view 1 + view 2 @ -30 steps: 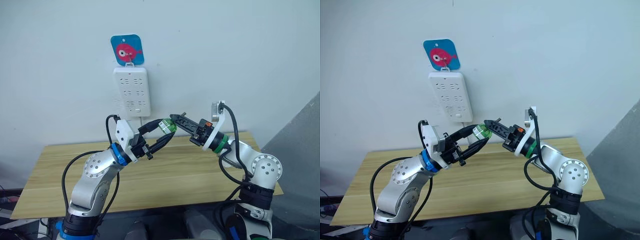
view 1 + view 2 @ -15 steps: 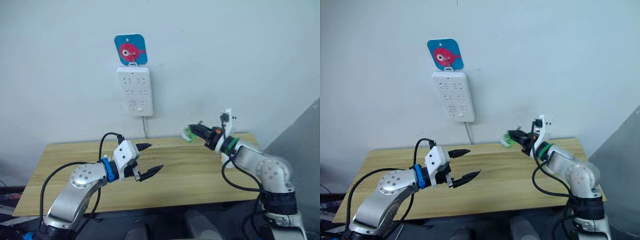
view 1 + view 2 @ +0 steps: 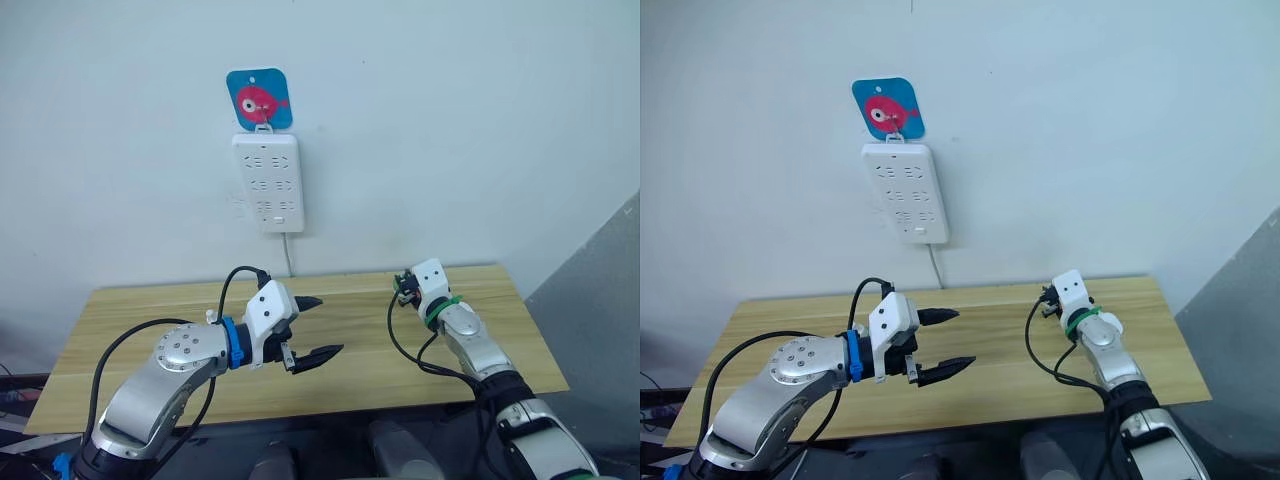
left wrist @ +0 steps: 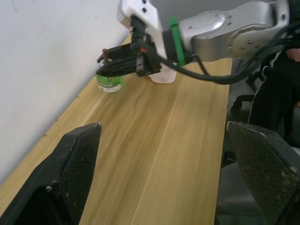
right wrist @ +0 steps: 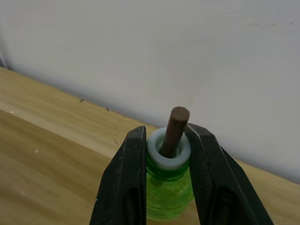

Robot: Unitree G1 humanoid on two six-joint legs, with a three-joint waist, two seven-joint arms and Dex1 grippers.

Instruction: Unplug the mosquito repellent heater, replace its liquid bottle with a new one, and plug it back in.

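A green liquid bottle [image 5: 168,199] with a white collar and a brown wick stands upright on the wooden table [image 3: 150,330], close to the wall. My right gripper [image 5: 166,136] is shut on its neck, and the left wrist view shows the same grip on the bottle [image 4: 110,83]. A small whitish thing [image 4: 164,75] sits just behind that gripper; I cannot tell whether it is the heater. Over the middle of the table my left gripper [image 3: 326,327] hangs open with nothing in it, well to the left of the bottle.
A white multi-socket power strip [image 3: 267,182] hangs on the wall under a blue fish sticker [image 3: 258,98], with its cord dropping behind the table. The table's right edge runs near my right arm [image 3: 465,335].
Both grippers met at the green bottle in mid-air. The left one let go, opened and drew back over the table. The right carried the bottle down to the tabletop by the wall.
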